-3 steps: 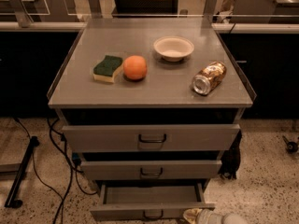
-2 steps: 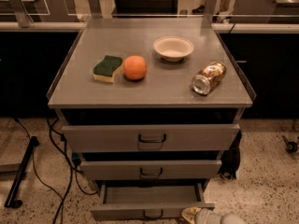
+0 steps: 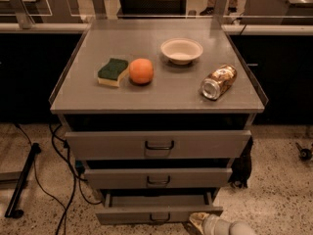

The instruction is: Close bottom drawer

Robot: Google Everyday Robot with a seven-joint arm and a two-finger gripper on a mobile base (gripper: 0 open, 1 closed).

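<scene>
At the bottom edge of the frame, right of centre, the gripper (image 3: 197, 222) shows as a pale tip, with the arm (image 3: 231, 227) trailing off to the lower right. How wide it stands cannot be told. It sits just beside the right end of the bottom drawer (image 3: 132, 213), and whether the two touch cannot be told. That drawer stands pulled out, low in the frame. Its long front panel runs left to right and faces the lower edge, and its handle (image 3: 160, 217) is at the middle. Above it come the middle drawer (image 3: 122, 178) and the top drawer (image 3: 107, 144). On the cabinet top (image 3: 161, 94) lie a sponge (image 3: 113, 71), an orange (image 3: 141, 71), a bowl (image 3: 181, 50) and a can (image 3: 218, 82) on its side.
</scene>
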